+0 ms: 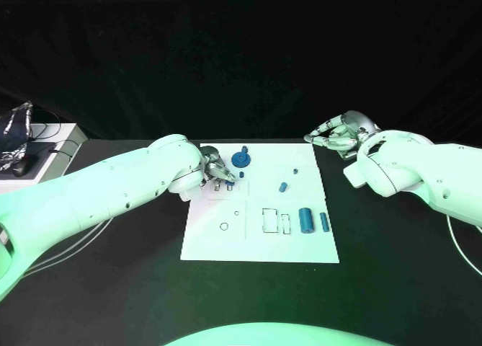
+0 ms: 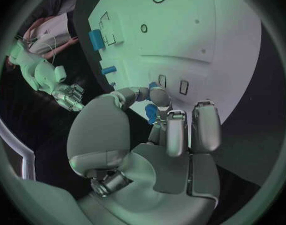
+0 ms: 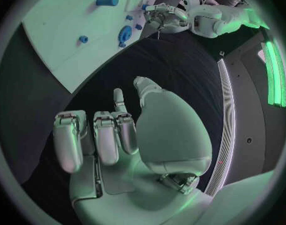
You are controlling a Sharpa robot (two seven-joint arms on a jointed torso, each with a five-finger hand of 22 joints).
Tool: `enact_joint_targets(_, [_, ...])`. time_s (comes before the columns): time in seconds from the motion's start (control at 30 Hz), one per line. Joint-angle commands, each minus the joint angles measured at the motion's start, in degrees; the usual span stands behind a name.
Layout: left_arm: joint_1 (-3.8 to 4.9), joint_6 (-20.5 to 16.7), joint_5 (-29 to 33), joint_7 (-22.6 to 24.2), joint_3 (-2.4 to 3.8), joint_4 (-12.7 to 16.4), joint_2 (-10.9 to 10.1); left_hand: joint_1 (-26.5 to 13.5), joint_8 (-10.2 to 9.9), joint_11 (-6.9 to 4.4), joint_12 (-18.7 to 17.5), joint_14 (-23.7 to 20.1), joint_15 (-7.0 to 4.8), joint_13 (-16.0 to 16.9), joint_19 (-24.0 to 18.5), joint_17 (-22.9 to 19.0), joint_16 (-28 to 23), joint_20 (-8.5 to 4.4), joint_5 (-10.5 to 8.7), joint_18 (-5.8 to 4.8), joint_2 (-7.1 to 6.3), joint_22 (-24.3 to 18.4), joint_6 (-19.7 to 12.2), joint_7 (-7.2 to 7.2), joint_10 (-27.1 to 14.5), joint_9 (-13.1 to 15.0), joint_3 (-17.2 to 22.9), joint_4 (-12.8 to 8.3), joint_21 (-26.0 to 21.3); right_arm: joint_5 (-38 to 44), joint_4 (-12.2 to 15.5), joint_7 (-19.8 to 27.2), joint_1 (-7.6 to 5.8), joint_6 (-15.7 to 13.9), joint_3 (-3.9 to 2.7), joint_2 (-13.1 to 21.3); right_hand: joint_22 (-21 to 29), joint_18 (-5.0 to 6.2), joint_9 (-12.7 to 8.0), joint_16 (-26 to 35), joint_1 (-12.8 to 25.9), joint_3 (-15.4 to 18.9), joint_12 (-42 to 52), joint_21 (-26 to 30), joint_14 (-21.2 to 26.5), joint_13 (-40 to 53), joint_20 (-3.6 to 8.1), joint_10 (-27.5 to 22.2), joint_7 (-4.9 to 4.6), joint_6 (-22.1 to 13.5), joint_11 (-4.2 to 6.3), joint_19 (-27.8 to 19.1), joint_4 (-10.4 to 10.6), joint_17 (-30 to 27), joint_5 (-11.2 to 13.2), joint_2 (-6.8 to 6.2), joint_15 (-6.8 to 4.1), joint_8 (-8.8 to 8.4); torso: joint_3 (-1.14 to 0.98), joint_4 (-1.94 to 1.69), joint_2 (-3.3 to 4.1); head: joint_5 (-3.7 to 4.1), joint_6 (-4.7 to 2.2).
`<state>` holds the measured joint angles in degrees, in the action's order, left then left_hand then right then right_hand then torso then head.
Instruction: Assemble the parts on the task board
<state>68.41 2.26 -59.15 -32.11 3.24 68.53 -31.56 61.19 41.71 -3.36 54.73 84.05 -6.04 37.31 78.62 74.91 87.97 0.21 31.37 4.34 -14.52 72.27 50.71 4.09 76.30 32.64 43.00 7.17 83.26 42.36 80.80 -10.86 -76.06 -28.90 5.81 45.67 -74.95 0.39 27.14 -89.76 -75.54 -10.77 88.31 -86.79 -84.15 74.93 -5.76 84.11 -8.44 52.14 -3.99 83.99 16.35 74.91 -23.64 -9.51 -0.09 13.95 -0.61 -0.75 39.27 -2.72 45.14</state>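
Left hand sits over the far left part of the task board, pinching a small blue part in its fingertips. Right hand hovers over the table off the board's far right corner, fingers curled, holding nothing. More blue parts, including a cylinder, lie on the board's right side
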Motion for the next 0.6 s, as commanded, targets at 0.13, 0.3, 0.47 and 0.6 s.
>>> enact_joint_targets(0.13, [-0.13, 3.3, -1.5, -1.0, -0.09, -0.3, 0.5, 0.6, -0.1, -0.11, -0.4, 4.5, -0.38, -0.3, 0.1, 9.5, -0.3, 0.01, 0.27, -0.53, 0.25, -0.1, 3.9, -3.4, 0.3, 19.0, 6.8, -7.0, 0.3, 0.8, 0.1, 0.8, 0.03, 0.3, -0.01, 0.1, -13.1, 0.45, 0.1, 0.3, 0.4, -0.3, -0.2, 0.2, -5.5, 13.3, 0.21, 3.9, 0.01, -0.3, 0.2, 4.5, 0.1, 13.5, -0.3, -0.26, -0.27, 0.07, 0.03, 0.02, 0.01, 0.06, 0.2])
enact_joint_targets(0.3, [-0.19, 3.8, -1.9, -1.3, -0.18, -0.6, 0.6, 0.6, -0.2, -0.11, -0.6, 4.5, -0.38, -0.5, 0.1, 9.5, -0.3, 0.01, 0.24, -0.52, 0.29, -0.2, 3.9, -3.4, 0.2, 19.0, 6.8, -7.0, 0.3, 0.9, 0.2, 0.8, 0.03, 0.3, -0.01, 0.1, -13.0, 0.47, 0.2, 0.3, 0.4, -0.3, -0.2, 0.2, -5.5, 13.3, 0.21, 3.9, -0.01, -0.4, 0.19, 4.5, 0.1, 13.5, -0.3, -0.27, -0.26, 0.09, 0.04, -0.07, -0.01, 0.3, 0.21])
enact_joint_targets(0.47, [-0.21, 4.3, -2.0, -1.4, -0.3, -1.2, 0.8, 0.5, -0.3, -0.08, -1.1, 4.6, -0.37, -1.1, 0.0, 9.6, -0.3, 0.01, 0.1, -0.5, 0.41, -0.3, 4.0, -3.38, 0.1, 19.1, 6.7, -6.8, 0.2, 0.9, 0.3, 0.8, 0.03, 0.4, -0.01, 0.1, -13.0, 0.47, 0.2, 0.3, 0.5, -0.3, -0.3, 0.2, -5.5, 13.3, 0.21, 3.9, -0.01, -0.4, 0.19, 4.5, 0.1, 13.5, -0.3, -0.26, -0.26, 0.1, 0.03, -0.07, 0.01, 0.3, 0.27])
enact_joint_targets(0.6, [-0.23, 5.0, -1.9, -1.5, -0.4, -1.4, 0.9, 0.5, -0.3, -0.08, -1.2, 4.5, -0.36, -1.2, 0.0, 9.6, -0.3, 0.01, 0.08, -0.49, 0.42, -0.3, 4.0, -3.38, 0.1, 19.1, 6.7, -6.8, 0.2, 0.9, 0.3, 0.7, 0.03, 0.4, -0.01, 0.1, -13.0, 0.47, 0.2, 0.3, 0.5, -0.3, -0.3, 0.2, -5.5, 13.3, 0.21, 3.9, -0.01, -0.4, 0.19, 4.5, 0.1, 13.5, -0.3, -0.26, -0.26, 0.1, 0.09, -0.03, 0.04, 0.32, 0.38])
